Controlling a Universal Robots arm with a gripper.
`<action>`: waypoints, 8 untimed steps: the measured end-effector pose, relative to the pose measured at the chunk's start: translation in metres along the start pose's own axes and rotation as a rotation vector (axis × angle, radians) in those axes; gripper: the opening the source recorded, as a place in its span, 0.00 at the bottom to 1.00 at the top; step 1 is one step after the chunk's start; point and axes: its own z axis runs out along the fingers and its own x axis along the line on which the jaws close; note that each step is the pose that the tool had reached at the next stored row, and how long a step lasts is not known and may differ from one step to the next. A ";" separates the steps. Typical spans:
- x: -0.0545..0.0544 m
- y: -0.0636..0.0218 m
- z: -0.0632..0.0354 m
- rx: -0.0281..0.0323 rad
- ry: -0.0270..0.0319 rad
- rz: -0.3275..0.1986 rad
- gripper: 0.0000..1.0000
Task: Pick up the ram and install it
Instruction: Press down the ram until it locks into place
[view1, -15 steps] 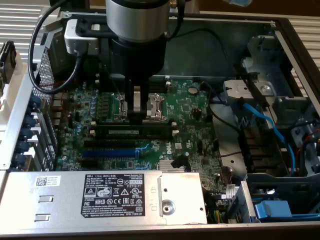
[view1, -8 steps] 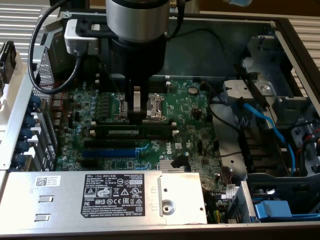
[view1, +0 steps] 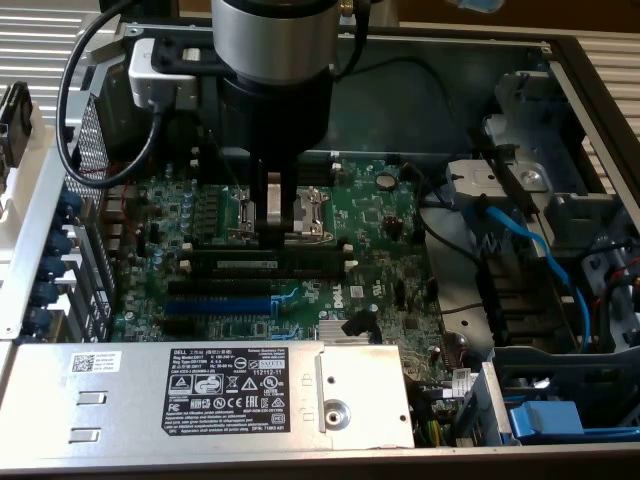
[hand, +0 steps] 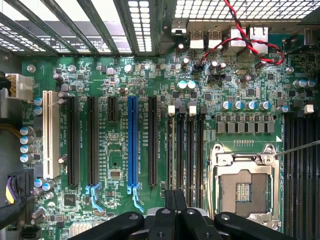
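One end effector (view1: 274, 222), fingers pressed together, stands over one ram (view1: 268, 264) seemingly seated in the memory slots (hand: 185, 145), four by count; one blue slot (hand: 132, 147) lies beside them.

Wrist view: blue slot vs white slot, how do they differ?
Colour: the blue slot is bright blue, the white slot ivory. Length: the blue slot is longer than the white slot. Neighbours: the blue slot has black slots on both sides; the white slot sits nearest the board edge. Shared: both empty, parallel, on the green motherboard.
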 end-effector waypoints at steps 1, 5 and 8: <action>0.000 0.0000 0.0000 0.0000 0.0000 0.000 0.10; 0.000 0.0000 0.0000 0.0000 0.0000 0.000 0.10; 0.000 0.0000 0.0000 0.0000 0.0000 0.000 0.10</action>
